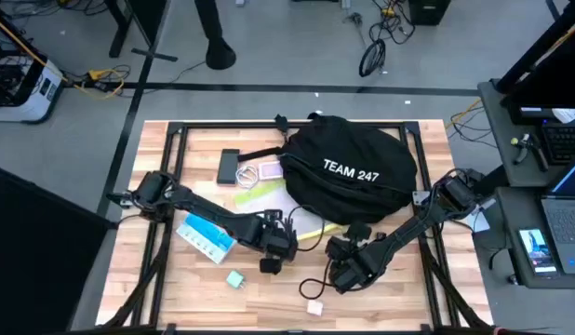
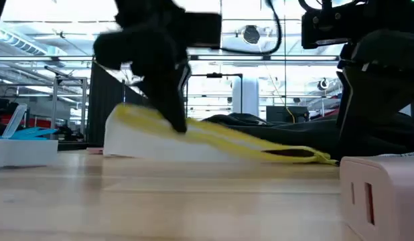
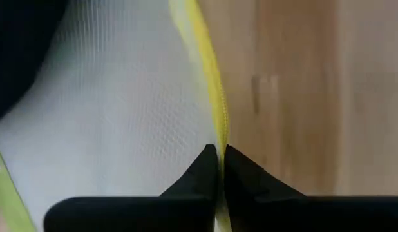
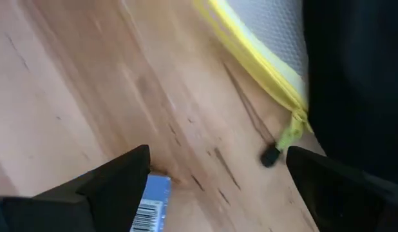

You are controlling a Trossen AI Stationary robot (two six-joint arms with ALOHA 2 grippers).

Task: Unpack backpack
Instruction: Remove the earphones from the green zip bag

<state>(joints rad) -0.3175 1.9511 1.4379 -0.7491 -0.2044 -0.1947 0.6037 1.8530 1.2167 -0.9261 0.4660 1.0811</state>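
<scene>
The black backpack (image 1: 353, 172) with white "TEAM 247" lettering lies at the far middle of the table. In front of it a white mesh pouch (image 2: 160, 144) with a yellow zip edge rests on the wood, its left end raised. My left gripper (image 1: 286, 238) is shut on that yellow edge. My right gripper (image 1: 338, 251) hangs open just right of it, above bare wood near the pouch's zip end (image 4: 290, 132), with nothing between its fingers (image 4: 115, 177). My left gripper pinches the pouch's yellow zip edge (image 3: 218, 138) between its two fingertips, coming from above and slanting down (image 2: 175, 117). The fingers lie along the edge. The pouch stays on the table, its mesh side spread to one side of the fingers.
A blue box (image 1: 206, 237) lies left of the left gripper, a small teal item (image 1: 235, 278) nearer the front. A white charger cube (image 1: 314, 307) sits at the near edge. A black device (image 1: 229, 166) and small items lie left of the backpack.
</scene>
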